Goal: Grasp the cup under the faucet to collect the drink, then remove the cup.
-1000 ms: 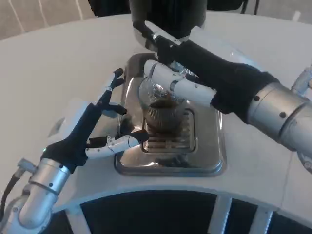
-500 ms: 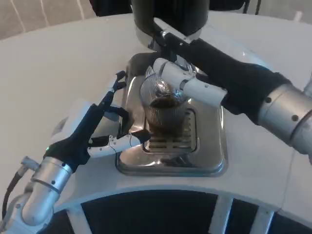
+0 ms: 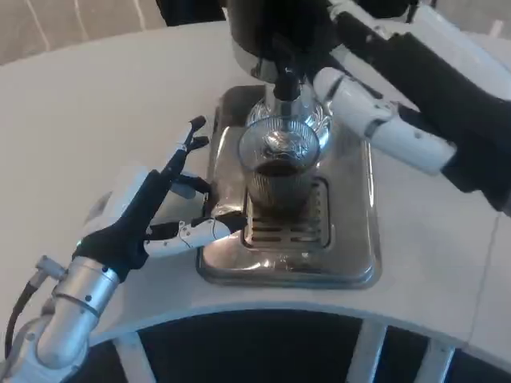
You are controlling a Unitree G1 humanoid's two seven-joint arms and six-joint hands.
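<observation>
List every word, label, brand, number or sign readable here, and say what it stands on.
None can be read. The cup, the steel drip tray, the dark dispenser, the white table and both hands, left hand and right hand, show no legible text.

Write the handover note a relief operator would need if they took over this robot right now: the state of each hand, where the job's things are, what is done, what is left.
Left hand: open, fingers spread, beside the drip tray, holding nothing.
Right hand: up by the machine, right of the cup; whether it touches the cup is unclear.
Cup: upright on the tray grate, under the faucet, with dark drink in its lower part.
Done: drink collected, at least partly.
Left: grip the cup and take it off the tray.
</observation>
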